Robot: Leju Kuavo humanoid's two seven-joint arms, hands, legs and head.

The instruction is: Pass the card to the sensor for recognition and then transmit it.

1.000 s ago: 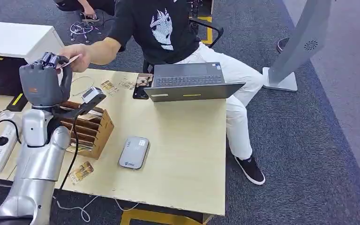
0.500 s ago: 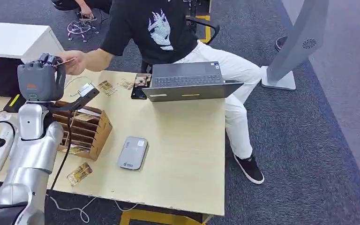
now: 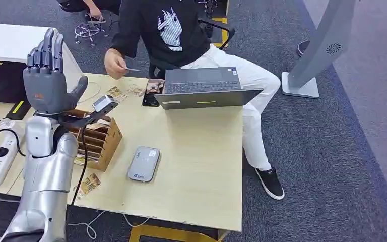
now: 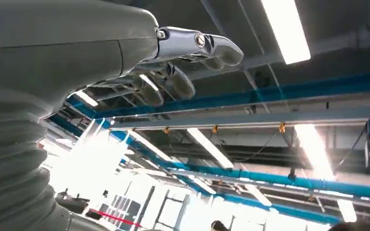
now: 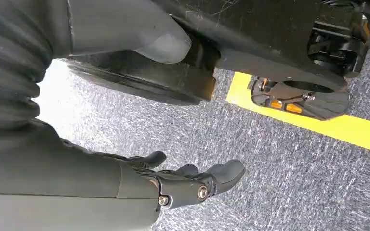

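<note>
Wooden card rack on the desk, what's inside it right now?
The wooden card rack has stepped slots, and at least one card lies in the upper slot. The robot's left arm covers its left part, so any cards there stay hidden.

My left arm [image 3: 43, 171] stands nearly upright at about 9 o'clock in the head view, its silver forearm rising to a grey left hand [image 3: 48, 83] held high, with the fingers [image 3: 45, 50] straight, close together and pointing toward 12 o'clock, the thumb angled out toward 2 o'clock, and nothing held. My right hand [image 5: 125, 185] hangs down beside me with its dark fingers [image 5: 221, 173] stretched out and slightly apart, and it holds nothing either.
</note>
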